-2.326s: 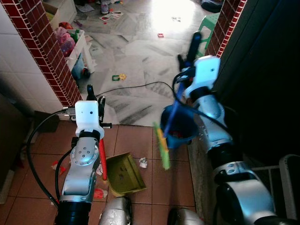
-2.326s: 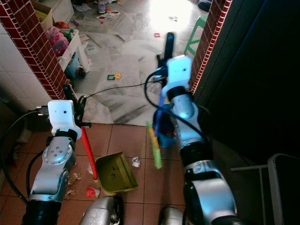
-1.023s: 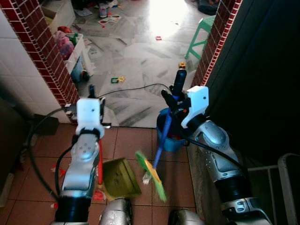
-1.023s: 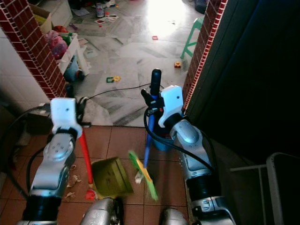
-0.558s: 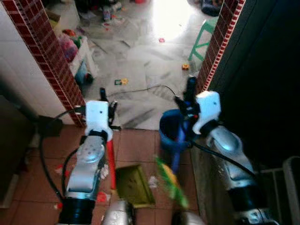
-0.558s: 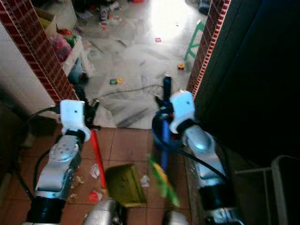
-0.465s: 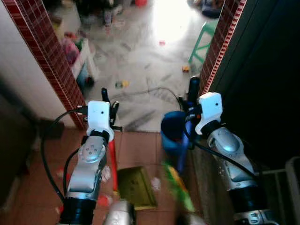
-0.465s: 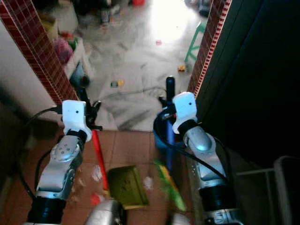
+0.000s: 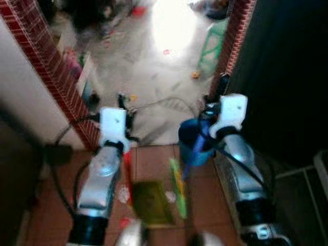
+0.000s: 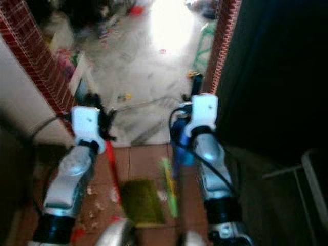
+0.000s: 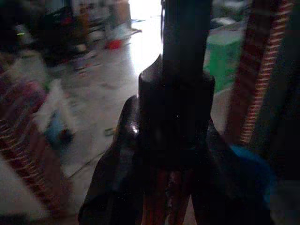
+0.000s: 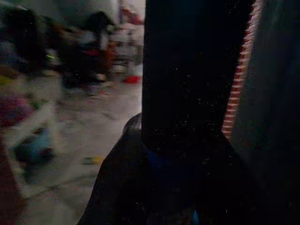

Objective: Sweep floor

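Blurred, no legible writing; left gripper [image 9: 123, 102] clamps dustpan handle [image 9: 127, 171], right gripper [image 9: 218, 92] clamps broom handle [image 9: 193, 151].

Dark broom handle [image 12: 180, 70] stood upright through the middle, right gripper [image 12: 171, 187] clamped round it low down, blurred pale floor [image 12: 101, 126] with scattered clutter beyond, red brick edge [image 12: 239, 79] beside the handle.

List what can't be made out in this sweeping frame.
- Debris by the dustpan: head views are motion-blurred; scraps are smears.
- Broom bristles' contact with the floor: blurred.
- Left gripper, right gripper: wrist views are dark; handles block the fingers.
- Blue bucket: contents hidden behind the right arm.
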### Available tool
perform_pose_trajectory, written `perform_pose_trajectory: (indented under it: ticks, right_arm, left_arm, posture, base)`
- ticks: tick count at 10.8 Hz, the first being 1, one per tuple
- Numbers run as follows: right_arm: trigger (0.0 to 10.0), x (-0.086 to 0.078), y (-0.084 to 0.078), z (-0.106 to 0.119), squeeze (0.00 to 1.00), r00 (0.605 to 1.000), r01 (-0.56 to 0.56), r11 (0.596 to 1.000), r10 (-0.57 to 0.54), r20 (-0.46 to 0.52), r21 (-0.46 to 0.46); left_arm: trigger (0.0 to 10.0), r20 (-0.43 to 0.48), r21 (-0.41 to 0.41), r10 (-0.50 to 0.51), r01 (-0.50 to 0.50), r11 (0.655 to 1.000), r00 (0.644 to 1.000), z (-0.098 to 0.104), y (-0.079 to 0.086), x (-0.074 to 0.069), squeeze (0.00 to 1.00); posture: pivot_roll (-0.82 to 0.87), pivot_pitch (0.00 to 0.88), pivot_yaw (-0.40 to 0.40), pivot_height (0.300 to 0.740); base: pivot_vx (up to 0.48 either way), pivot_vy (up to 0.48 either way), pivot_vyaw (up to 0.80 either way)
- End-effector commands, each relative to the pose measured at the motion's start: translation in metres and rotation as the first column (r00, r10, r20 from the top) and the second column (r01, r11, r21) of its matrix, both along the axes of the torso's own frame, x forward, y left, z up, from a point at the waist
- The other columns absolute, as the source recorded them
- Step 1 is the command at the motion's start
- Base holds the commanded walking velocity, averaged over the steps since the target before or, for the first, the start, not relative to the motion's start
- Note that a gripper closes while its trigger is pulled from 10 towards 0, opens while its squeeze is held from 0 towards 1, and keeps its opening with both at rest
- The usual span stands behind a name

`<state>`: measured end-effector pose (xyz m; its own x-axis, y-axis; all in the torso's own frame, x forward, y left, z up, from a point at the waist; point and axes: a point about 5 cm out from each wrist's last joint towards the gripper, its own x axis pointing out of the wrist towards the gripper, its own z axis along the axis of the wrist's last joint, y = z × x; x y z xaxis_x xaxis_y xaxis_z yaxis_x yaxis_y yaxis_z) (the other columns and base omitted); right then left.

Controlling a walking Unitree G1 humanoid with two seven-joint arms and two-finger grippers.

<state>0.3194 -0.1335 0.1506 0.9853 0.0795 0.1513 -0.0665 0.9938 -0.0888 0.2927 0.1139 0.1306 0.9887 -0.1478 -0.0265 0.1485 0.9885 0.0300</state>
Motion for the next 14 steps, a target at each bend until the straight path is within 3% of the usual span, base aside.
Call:
perform_pose_trajectory:
  ticks: [1,4,5,7,9,11,14]
  right_arm:
    - [10.0,0.004,0.005,0.008,0.00,1.000,0.017,0.998,-0.016,0.024,-0.057]
    - [10.0,0.006,0.002,0.003,0.00,0.999,0.024,0.992,-0.022,0.025,-0.120]
    - [10.0,0.006,0.011,0.005,0.00,0.999,-0.022,0.995,0.025,0.032,-0.101]
    - [10.0,0.005,0.021,0.006,0.00,0.995,-0.076,0.986,0.085,0.053,-0.147]
    - [10.0,0.001,0.024,0.005,0.00,0.986,-0.163,0.985,0.166,0.036,-0.059]
    - [10.0,-0.003,0.024,0.003,0.00,0.985,-0.170,0.985,0.171,0.032,-0.032]
    - [10.0,-0.006,0.010,-0.001,0.00,0.991,-0.130,0.991,0.130,0.011,-0.031]
  left_arm:
    - [10.0,0.080,0.016,0.018,-0.020,1.000,0.997,0.015,0.008,0.001,0.00]
    - [10.0,0.069,0.044,0.056,-0.059,0.997,0.996,0.015,0.012,-0.001,0.00]
    - [10.0,0.100,0.068,0.075,-0.082,0.994,0.992,0.011,0.017,-0.002,0.00]
    - [10.0,0.143,0.095,0.069,-0.083,0.992,0.987,0.009,0.016,0.001,0.00]
    - [10.0,0.197,0.088,0.041,-0.060,0.994,0.979,0.005,0.005,0.012,0.00]
    - [10.0,0.233,0.123,0.029,-0.059,0.991,0.972,-0.006,-0.002,0.018,0.00]
    - [10.0,0.186,0.096,-0.036,0.018,0.995,0.982,-0.029,-0.027,0.025,0.00]
  posture:
    - [0.01,0.017,0.024,0.740]
    - [0.01,0.026,0.015,0.740]
    - [0.02,0.027,0.013,0.740]
    - [0.01,0.029,0.005,0.740]
    - [0.00,0.042,0.000,0.740]
    - [-0.03,0.067,0.008,0.740]
    - [-0.07,0.127,0.026,0.740]
  base:
    - [0.000,0.000,0.00]
    - [0.000,0.000,0.00]
    - [0.000,0.000,0.00]
    - [0.000,0.000,0.00]
    - [0.000,0.000,0.00]
    - [0.000,0.000,0.00]
    - [0.000,0.000,0.00]
